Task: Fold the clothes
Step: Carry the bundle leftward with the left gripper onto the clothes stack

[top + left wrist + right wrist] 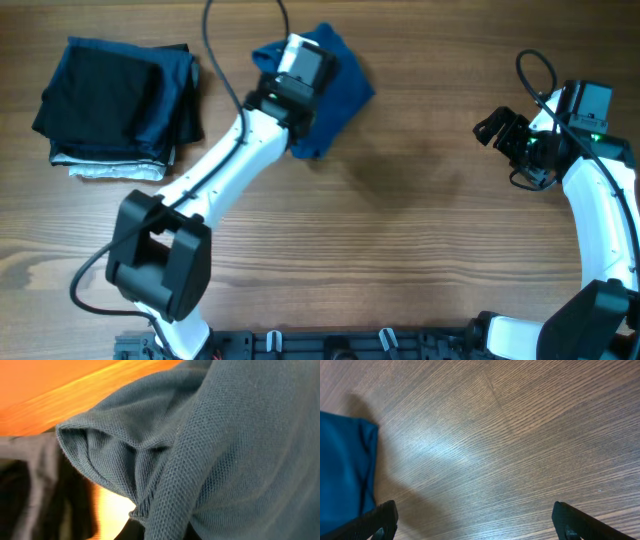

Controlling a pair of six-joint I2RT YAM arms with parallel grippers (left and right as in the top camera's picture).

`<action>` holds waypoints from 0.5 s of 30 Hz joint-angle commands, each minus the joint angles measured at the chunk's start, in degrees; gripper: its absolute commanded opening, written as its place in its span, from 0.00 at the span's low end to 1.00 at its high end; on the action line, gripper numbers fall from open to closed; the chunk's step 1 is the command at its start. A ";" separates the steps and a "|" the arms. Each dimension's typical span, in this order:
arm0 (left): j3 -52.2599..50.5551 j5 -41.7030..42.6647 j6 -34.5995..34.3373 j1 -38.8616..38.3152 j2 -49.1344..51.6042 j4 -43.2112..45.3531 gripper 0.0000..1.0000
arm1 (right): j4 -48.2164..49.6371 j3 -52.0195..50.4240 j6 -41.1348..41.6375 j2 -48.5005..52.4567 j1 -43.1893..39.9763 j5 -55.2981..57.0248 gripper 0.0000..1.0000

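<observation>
The clothes, a medium-blue T-shirt (345, 95), hang bunched from my left gripper over the back middle of the table. My left gripper (308, 62) reaches over the shirt and holds it up by a fold. In the left wrist view the blue knit (225, 450) fills the frame, and a hemmed fold of it runs down between the dark fingers of the left gripper (167, 532), which is shut on it. My right gripper (497, 130) hovers at the far right, well apart from the shirt. It stands wide open (475, 525) over bare wood, with the shirt's edge (342, 470) at the left of its view.
A stack of folded black and dark navy garments (115, 100) rests at the back left on a folded white-grey one (110, 172). Its dark fabric (25, 485) shows at the left of the left wrist view. Wooden tabletop (420, 220) lies between the arms.
</observation>
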 commanded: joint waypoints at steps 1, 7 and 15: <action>1.38 -3.26 4.50 3.65 -2.99 2.58 0.04 | 0.17 -0.52 -0.17 0.35 -0.13 0.61 0.99; 1.38 -5.38 6.64 8.35 -7.41 6.73 0.04 | 0.17 -0.52 -0.17 0.35 -0.13 0.61 0.99; 1.38 -5.31 2.49 18.75 -15.26 10.40 0.04 | 0.17 -0.52 -0.17 0.35 -0.13 0.61 1.00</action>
